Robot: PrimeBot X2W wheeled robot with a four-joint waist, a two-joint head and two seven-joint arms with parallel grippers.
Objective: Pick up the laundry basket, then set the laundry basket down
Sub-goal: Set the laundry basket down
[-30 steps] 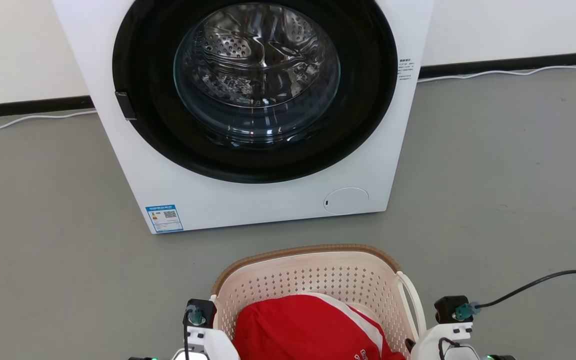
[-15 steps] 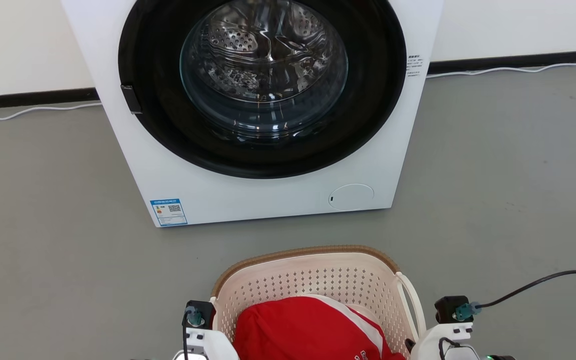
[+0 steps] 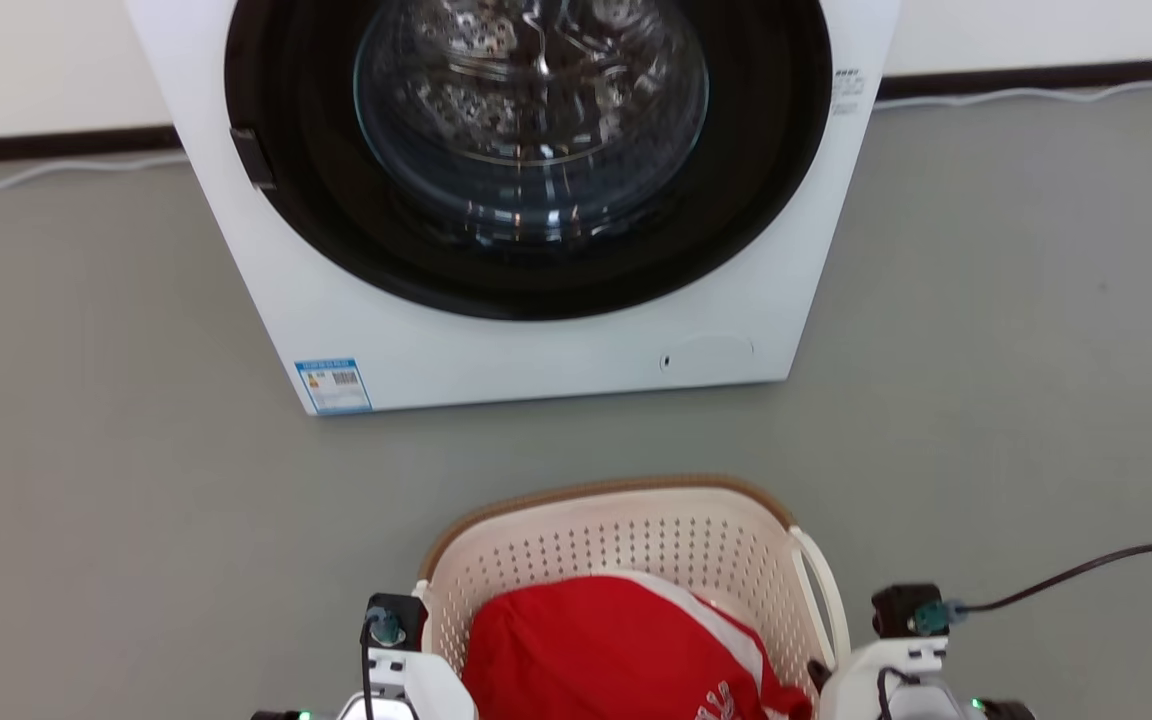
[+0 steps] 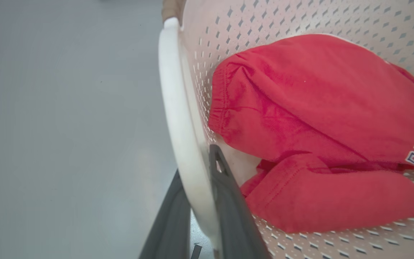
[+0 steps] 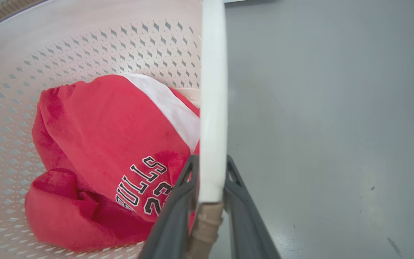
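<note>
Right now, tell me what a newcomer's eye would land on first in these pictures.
The bright red jersey bundled in the cream laundry basket, at the bottom centre of the head view, grabs attention first. Beyond it, the white washing machine with its big dark round door stands on the grey floor. In the wrist views, the left gripper clamps the left handle and the right gripper the right handle.

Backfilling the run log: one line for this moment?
object: laundry basket | left gripper: shut on left loop handle | right gripper: shut on right loop handle | load: red Bulls jersey | ahead: white washing machine
</note>
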